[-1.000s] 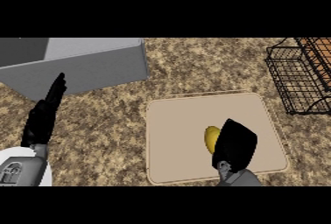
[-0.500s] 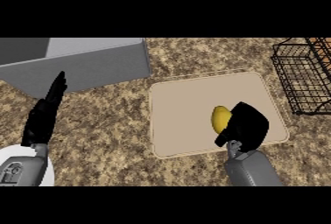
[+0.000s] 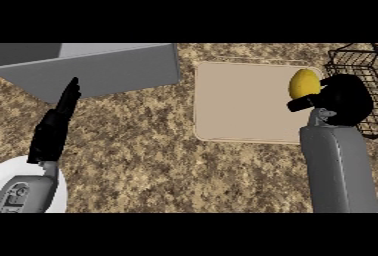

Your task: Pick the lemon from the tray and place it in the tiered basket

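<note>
The right hand (image 3: 343, 100) has its fingers and thumb curled round the yellow lemon (image 3: 303, 83), which shows on the hand's inner side, at the right edge of the beige tray (image 3: 236, 105). The black wire tiered basket (image 3: 353, 59) stands just beyond the hand. Well apart at the left, the left hand (image 3: 53, 125) rests with straight fingers near a grey box (image 3: 111, 67).

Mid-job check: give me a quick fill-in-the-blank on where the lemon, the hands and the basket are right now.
1. The right hand is curled round the lemon at the tray's ____ edge.
2. The left hand, fingers straight, holds ____.
3. The basket beside the tray is made of black ____.
4. The lemon's colour is ____.
Missing words: right; nothing; wire; yellow.
</note>
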Available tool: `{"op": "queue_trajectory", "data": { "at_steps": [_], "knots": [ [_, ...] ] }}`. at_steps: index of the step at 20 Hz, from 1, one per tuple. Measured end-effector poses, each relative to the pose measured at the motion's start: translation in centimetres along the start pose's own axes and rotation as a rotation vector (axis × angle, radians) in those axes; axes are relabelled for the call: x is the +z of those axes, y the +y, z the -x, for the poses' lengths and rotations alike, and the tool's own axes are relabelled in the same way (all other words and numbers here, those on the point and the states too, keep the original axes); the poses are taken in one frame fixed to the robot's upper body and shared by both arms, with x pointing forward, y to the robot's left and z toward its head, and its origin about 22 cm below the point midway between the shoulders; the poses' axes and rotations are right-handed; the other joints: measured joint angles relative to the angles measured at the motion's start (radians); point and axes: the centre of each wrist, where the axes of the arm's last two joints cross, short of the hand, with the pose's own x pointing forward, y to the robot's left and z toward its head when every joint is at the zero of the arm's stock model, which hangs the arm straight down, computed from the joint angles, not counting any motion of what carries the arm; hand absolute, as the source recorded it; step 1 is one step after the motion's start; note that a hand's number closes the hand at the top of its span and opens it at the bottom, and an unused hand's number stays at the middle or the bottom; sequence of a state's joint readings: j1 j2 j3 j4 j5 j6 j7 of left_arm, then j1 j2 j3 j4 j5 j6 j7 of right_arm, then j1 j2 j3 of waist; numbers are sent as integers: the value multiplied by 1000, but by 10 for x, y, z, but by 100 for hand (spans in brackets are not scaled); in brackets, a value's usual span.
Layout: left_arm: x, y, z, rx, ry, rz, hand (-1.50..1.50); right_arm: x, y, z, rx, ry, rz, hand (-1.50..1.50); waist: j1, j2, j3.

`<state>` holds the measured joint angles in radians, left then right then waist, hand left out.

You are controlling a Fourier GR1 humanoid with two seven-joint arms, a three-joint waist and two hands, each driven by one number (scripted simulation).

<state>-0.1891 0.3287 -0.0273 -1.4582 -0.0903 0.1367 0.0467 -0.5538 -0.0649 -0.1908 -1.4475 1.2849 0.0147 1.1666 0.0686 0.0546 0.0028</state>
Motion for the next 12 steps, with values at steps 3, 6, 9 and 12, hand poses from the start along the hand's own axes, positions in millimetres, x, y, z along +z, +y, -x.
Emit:
{"op": "queue_trajectory", "data": {
  "at_steps": [3,6,9,12],
  "knots": [
    [-3,-5,-6,-1,-22,19,0,-26,-29,-14,-50,43,151,150,23,7,-3],
    [-5,-9,-10,-1,-41,39,0,-48,-58,-26,-80,82,306,150,49,13,-6],
    [-6,-13,-15,-2,-56,60,0,-67,-85,-37,-85,124,443,150,73,14,-7],
    [-9,-18,-19,-2,-65,77,0,-82,-107,-48,-61,170,552,150,88,17,-8]
  ]
}}
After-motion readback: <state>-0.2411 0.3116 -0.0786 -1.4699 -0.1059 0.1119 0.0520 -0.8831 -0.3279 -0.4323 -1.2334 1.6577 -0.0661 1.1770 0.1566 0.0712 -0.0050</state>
